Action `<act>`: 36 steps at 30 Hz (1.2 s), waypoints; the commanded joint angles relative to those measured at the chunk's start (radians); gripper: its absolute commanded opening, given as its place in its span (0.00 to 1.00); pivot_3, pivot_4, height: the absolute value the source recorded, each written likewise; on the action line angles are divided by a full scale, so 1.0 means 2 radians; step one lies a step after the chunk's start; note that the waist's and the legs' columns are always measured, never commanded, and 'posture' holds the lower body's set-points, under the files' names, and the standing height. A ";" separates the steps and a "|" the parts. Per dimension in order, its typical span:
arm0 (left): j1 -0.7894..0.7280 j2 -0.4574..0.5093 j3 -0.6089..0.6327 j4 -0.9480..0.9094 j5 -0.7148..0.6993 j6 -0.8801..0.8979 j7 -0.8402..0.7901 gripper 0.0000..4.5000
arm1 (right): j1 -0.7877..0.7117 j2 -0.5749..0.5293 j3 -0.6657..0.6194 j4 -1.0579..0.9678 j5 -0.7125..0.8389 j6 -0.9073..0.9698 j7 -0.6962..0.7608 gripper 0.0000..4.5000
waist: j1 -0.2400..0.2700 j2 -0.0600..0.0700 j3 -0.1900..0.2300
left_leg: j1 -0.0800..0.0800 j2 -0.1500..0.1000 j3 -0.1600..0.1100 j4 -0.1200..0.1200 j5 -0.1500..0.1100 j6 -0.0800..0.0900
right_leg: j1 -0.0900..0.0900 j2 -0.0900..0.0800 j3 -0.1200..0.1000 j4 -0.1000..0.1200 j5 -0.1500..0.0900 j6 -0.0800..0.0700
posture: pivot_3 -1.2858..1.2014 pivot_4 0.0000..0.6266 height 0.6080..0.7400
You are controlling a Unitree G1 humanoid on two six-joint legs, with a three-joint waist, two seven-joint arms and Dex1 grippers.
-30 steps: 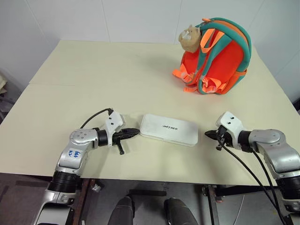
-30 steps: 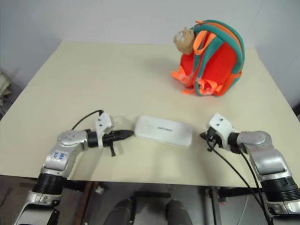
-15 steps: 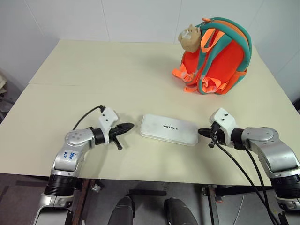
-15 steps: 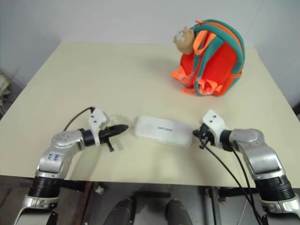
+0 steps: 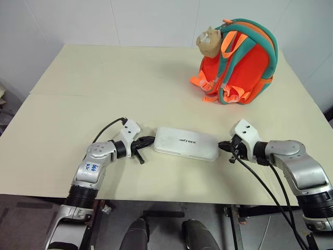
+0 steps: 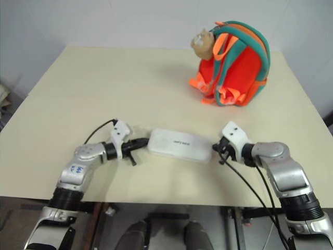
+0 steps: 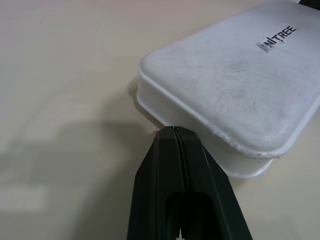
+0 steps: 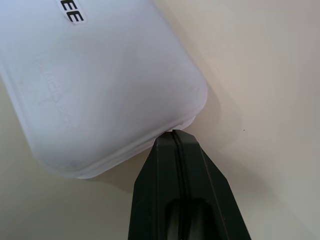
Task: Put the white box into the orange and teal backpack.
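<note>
The left gripper (image 7: 173, 129) has its two black fingers pressed together, tips meeting in a thin seam with nothing between them. The closed tip sits against the near end wall of the white box (image 5: 186, 143), low on its side, just under the rounded lid edge; from the wrist view the tip looks to be touching the wall, though a hair of space cannot be ruled out. The right gripper (image 8: 175, 132) is likewise closed, fingers flat against each other and empty. Its tip meets the opposite end of the box at the rim, close to one rounded corner.

So the box lies between the two closed tips, one at each short end, flat on the pale table (image 5: 104, 83) with its lettered face up. The small dark lettering sits near the middle of the lid, further from the left tip than the scuffed, greyish patch of lid that lies right in front of it.

Beyond the box, well apart from both tips and on the far side of the right gripper, the backpack (image 5: 242, 65) stands upright on the table, orange body, teal trim, straps facing this way. A tan plush charm (image 5: 209, 42) hangs at its upper left side. A black cable loops off each wrist.
</note>
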 commanded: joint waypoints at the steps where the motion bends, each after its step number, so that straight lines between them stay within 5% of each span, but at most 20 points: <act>1: 0.009 -0.007 -0.018 -0.054 -0.014 0.014 -0.011 0.01 | -0.010 -0.001 -0.002 -0.003 0.006 -0.012 0.009 0.00 | 0.000 0.000 0.000 | 0.000 0.000 0.000 0.000 0.000 0.000 | 0.000 0.000 0.000 0.000 0.000 0.000 | 0.52 0.24 1.00; 16: 0.042 0.015 -0.010 -0.116 -0.005 0.048 0.007 0.01 | -0.016 -0.024 -0.017 0.031 0.022 -0.005 0.044 0.00 | 0.000 0.000 0.000 | 0.000 0.000 0.000 0.000 0.000 0.000 | 0.000 0.000 0.000 0.000 0.000 0.000 | 0.52 0.24 1.00; 19: 0.027 0.037 0.014 -0.094 -0.011 0.047 0.005 0.00 | -0.009 -0.057 -0.035 0.017 0.046 0.033 0.072 0.13 | 0.000 0.000 0.000 | 0.000 0.000 0.000 0.000 0.000 0.000 | 0.000 0.000 0.000 0.000 0.000 0.000 | 0.52 0.24 1.00; 24: 0.014 0.059 0.029 -0.076 -0.025 0.055 -0.008 0.26 | -0.012 -0.091 -0.045 0.006 0.068 0.067 0.086 0.50 | -0.001 0.000 0.000 | 0.000 0.000 0.000 0.000 0.000 0.000 | 0.000 0.000 0.000 -0.001 0.000 0.000 | 0.52 0.24 1.00; 30: -0.025 0.096 0.043 -0.052 -0.108 0.225 -0.072 0.68 | -0.077 -0.115 -0.068 0.016 0.127 0.203 0.081 0.96 | -0.001 0.001 0.001 | -0.001 0.000 0.001 -0.001 0.000 0.000 | -0.001 0.000 0.000 0.000 0.000 0.000 | 0.52 0.24 1.00; 34: -0.093 0.111 0.004 0.001 -0.142 0.352 -0.116 0.95 | -0.158 -0.087 -0.046 0.017 0.155 0.356 0.040 1.00 | -0.001 0.001 0.001 | -0.001 0.000 0.000 -0.001 0.000 0.000 | -0.003 0.000 0.000 0.001 0.000 -0.001 | 0.52 0.24 1.00; 36: -0.115 0.088 0.006 0.027 -0.141 0.361 -0.098 0.99 | -0.170 -0.060 -0.056 0.020 0.174 0.384 0.032 1.00 | -0.001 0.000 0.001 | -0.001 0.000 0.001 -0.002 0.000 0.000 | -0.003 0.000 0.000 0.000 -0.001 -0.001 | 0.52 0.24 1.00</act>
